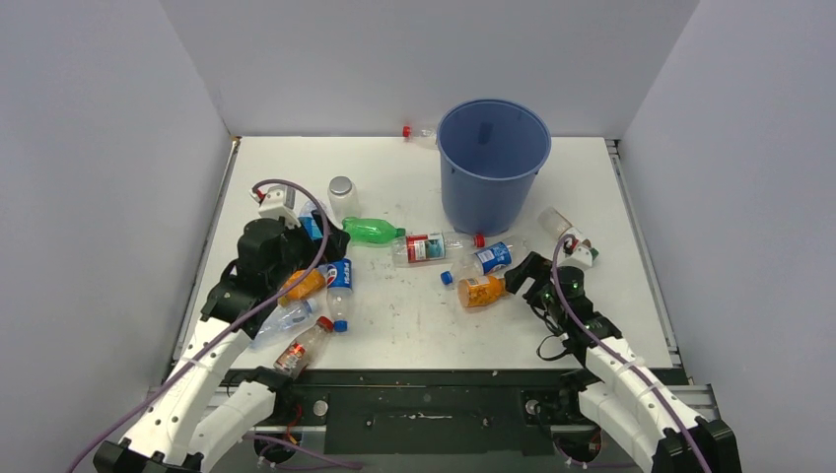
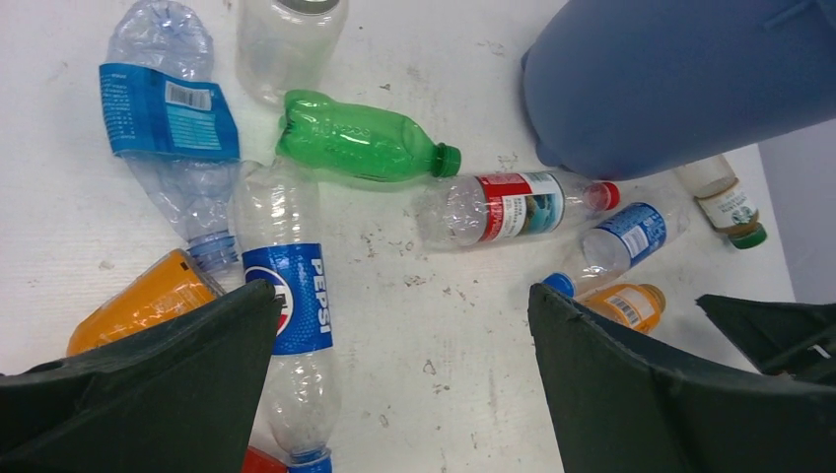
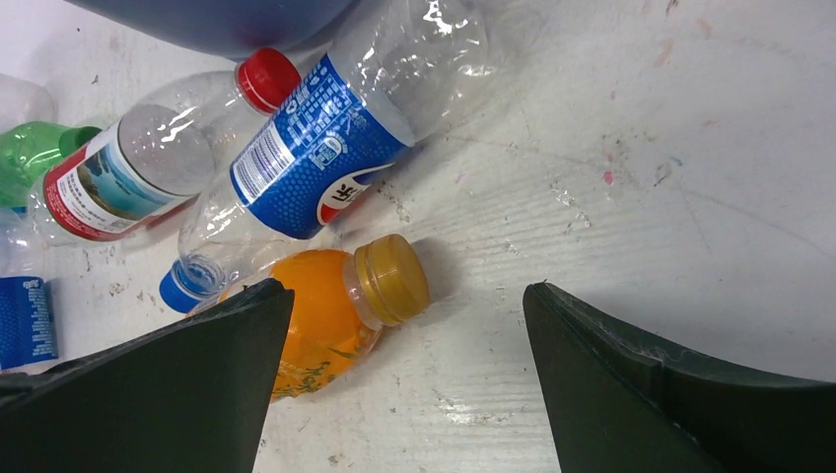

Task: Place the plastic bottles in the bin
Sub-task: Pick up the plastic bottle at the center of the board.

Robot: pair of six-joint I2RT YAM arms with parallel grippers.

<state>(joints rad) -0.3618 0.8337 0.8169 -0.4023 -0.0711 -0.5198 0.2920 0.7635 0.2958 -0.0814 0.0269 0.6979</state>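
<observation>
All bottles (image 1: 373,231) I can see lie on the tabletop (image 1: 414,325), none in the bin (image 1: 493,168). The orange bottle (image 3: 330,325) sits low under my right hand (image 3: 406,294), touching the blue-labelled bottle (image 3: 325,163). Risk: it's round and skewed to the fingers with only the cap end in the gap, so closing here could squirt it sideways or shove its neighbour. Right hand is spread, empty, pitched down near the tabletop. Left hand (image 2: 402,296) is spread too, hovering by the Pepsi bottle (image 2: 291,296), holding nothing.

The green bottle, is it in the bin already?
No, the green bottle lies on its side on the table, to the left of the bin.
</observation>
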